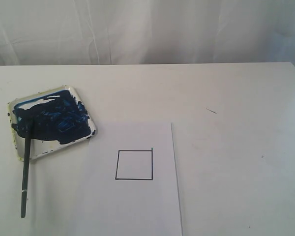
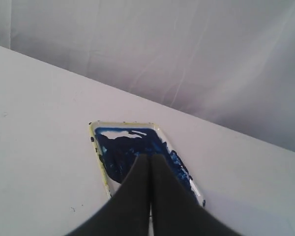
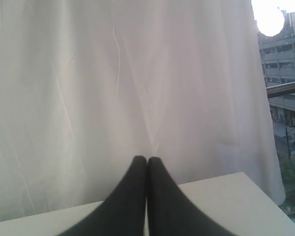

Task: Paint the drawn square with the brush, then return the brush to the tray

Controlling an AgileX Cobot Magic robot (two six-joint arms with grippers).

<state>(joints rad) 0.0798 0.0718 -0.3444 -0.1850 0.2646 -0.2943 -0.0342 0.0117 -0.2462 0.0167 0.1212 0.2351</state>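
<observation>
The tray (image 1: 83, 105) with a pale yellowish rim and dark blue paint inside sits at the left of the table. The brush (image 1: 25, 167) rests with its bristles in the tray and its dark handle reaching over the rim toward the front. The drawn square (image 1: 134, 165) is a black outline on white paper (image 1: 137, 206), its inside white. Neither arm shows in the exterior view. My left gripper (image 2: 150, 156) is shut and empty, hanging in front of the tray (image 2: 99, 157). My right gripper (image 3: 147, 159) is shut and empty, facing the curtain.
A white curtain (image 1: 147, 29) hangs behind the table's far edge. A small dark mark (image 1: 211, 111) lies on the table to the right of the paper. In the right wrist view a window with buildings (image 3: 285, 98) shows beyond the table corner.
</observation>
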